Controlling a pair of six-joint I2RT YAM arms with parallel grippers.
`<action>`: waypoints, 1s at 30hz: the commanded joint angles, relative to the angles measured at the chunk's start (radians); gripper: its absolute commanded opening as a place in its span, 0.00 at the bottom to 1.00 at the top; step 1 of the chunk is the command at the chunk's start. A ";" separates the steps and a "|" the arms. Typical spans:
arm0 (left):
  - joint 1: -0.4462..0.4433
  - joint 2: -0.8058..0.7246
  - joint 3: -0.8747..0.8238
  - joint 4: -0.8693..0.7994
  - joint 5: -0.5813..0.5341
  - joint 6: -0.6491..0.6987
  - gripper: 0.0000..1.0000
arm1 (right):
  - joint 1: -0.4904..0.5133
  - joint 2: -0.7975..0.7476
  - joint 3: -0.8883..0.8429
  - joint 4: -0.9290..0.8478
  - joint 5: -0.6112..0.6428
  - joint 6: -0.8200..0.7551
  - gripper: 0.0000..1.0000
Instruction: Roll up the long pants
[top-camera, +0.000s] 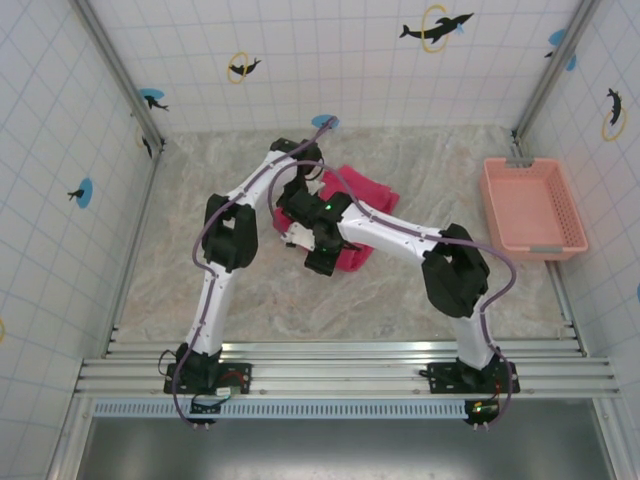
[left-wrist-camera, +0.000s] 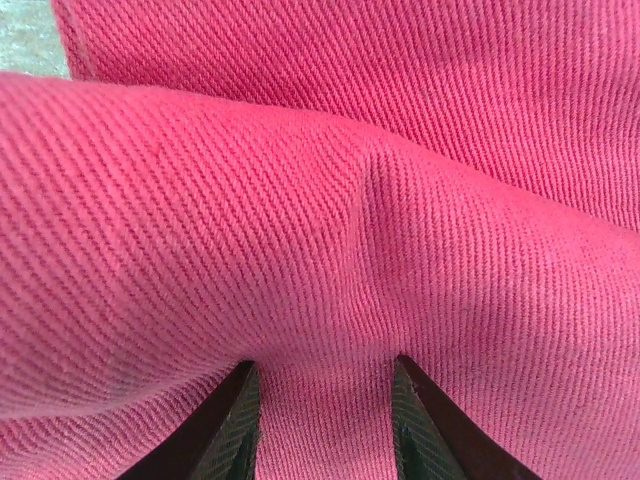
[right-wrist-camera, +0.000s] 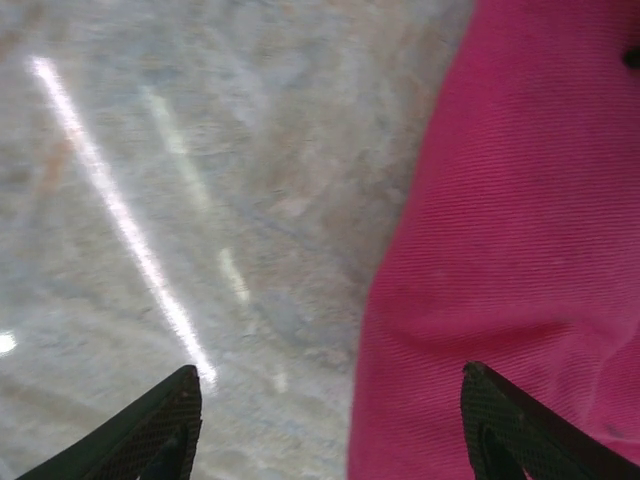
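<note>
As arms (top-camera: 390, 230) cover the long pants (top-camera: 372, 186), basket (top-camera: 530, 210) sits apart.

no legible text, labels, brand marks or numbers in any view. only markings noted: dolphin decals (top-camera: 436, 27) with orange rings or blue discs, stuck on the white tiled walls (top-camera: 350, 70); they are pictures, no lettering on them can be made out.
</note>
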 joint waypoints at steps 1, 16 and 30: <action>0.005 0.063 -0.045 -0.005 0.016 0.027 0.38 | 0.008 0.054 -0.031 0.077 0.194 -0.033 0.81; 0.025 0.017 -0.099 -0.001 0.055 0.043 0.37 | -0.077 0.246 0.013 0.077 0.163 -0.097 0.33; 0.148 -0.206 -0.102 -0.012 0.024 -0.016 0.53 | -0.231 0.220 0.100 -0.131 -0.839 -0.042 0.17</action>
